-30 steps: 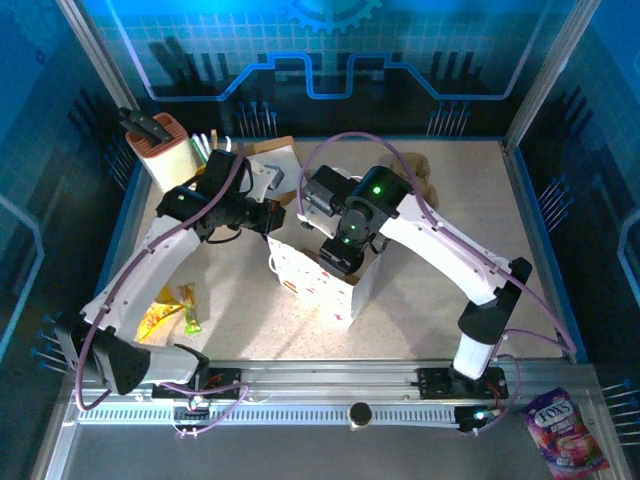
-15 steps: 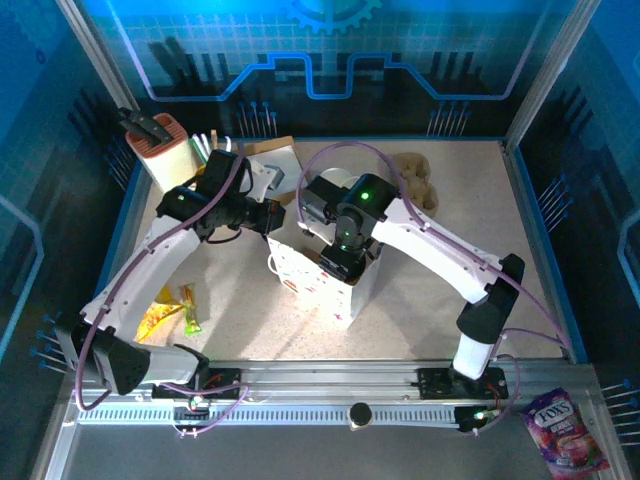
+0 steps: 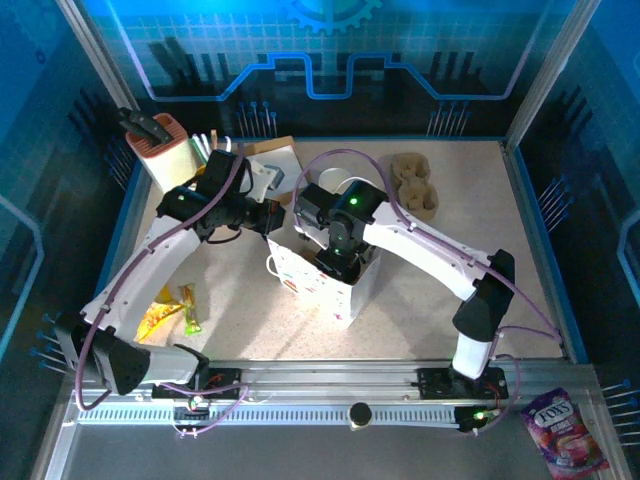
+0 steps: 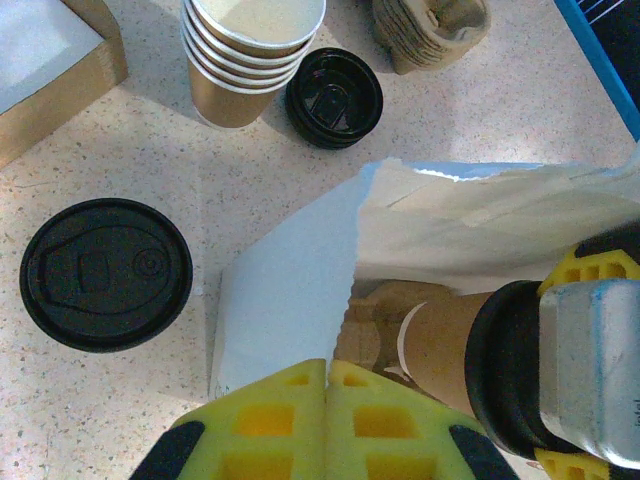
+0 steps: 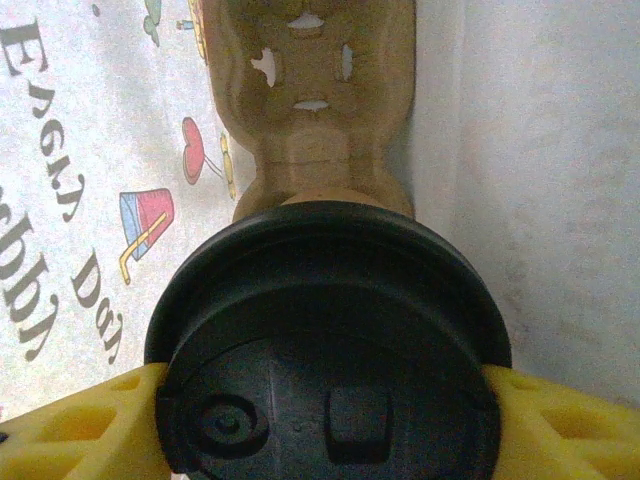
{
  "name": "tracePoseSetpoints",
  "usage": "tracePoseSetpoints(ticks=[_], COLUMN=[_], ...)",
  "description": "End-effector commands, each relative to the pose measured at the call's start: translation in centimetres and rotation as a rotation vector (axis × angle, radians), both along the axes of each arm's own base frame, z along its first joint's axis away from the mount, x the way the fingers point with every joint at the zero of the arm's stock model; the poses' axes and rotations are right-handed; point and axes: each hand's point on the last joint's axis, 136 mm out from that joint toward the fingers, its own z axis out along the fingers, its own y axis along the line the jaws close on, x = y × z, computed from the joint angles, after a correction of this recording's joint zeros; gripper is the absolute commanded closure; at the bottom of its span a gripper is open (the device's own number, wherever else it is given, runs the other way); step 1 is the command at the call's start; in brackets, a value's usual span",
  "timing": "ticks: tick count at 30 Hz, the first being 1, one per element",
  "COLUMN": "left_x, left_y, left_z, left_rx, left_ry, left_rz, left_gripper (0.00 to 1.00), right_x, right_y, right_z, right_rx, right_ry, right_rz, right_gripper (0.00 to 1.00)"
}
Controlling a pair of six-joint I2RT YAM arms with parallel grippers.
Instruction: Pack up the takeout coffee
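A takeout coffee cup (image 4: 445, 345), tan with a black lid (image 5: 330, 330), hangs tilted inside the white printed paper bag (image 3: 310, 288). My right gripper (image 5: 330, 420) is shut on it at the lid, one yellow finger (image 5: 90, 425) on each side. Under the cup, at the bottom of the bag, lies a beige pulp carrier (image 5: 310, 100). My left gripper (image 4: 328, 375) is shut on the bag's near rim (image 4: 290, 290) and holds the mouth apart. A loose black lid lies on the table left of the bag.
A stack of empty paper cups (image 4: 250, 50), spare black lids (image 4: 333, 97) and stacked carriers (image 3: 415, 190) sit behind the bag. A cardboard box (image 3: 272, 160) and a utensil holder (image 3: 160, 145) stand at the back left. Snack packets (image 3: 168, 312) lie front left.
My right arm has swung left and down, carrying the lidded cup deeper into the bag and uncovering the carrier stack behind. The left arm has stayed put.
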Motion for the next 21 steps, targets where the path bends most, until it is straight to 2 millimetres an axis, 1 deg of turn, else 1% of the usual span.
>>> tracePoseSetpoints(ticks=[1,8,17,21], left_x=[-0.2,-0.1,-0.2,-0.1], left_y=[-0.5,-0.5,-0.5,-0.5], left_z=[0.0,0.0,-0.2,-0.1], left_rx=[-0.016,-0.017,-0.013,-0.015], left_ry=[-0.01,-0.011,-0.005,-0.009], left_rz=[-0.025,-0.023,-0.023,-0.024], left_gripper=[1.0,1.0,1.0,1.0], right_x=[-0.3,-0.3,-0.1,0.1], right_y=[0.4,0.0,0.0,0.0], right_z=[-0.9,-1.9,-3.2,-3.4], right_rx=[0.0,-0.013,0.002,0.013], right_ry=[0.026,0.04,0.061,0.063], right_rz=[-0.017,-0.022,-0.027,-0.03], right_gripper=[0.54,0.54,0.54,0.55])
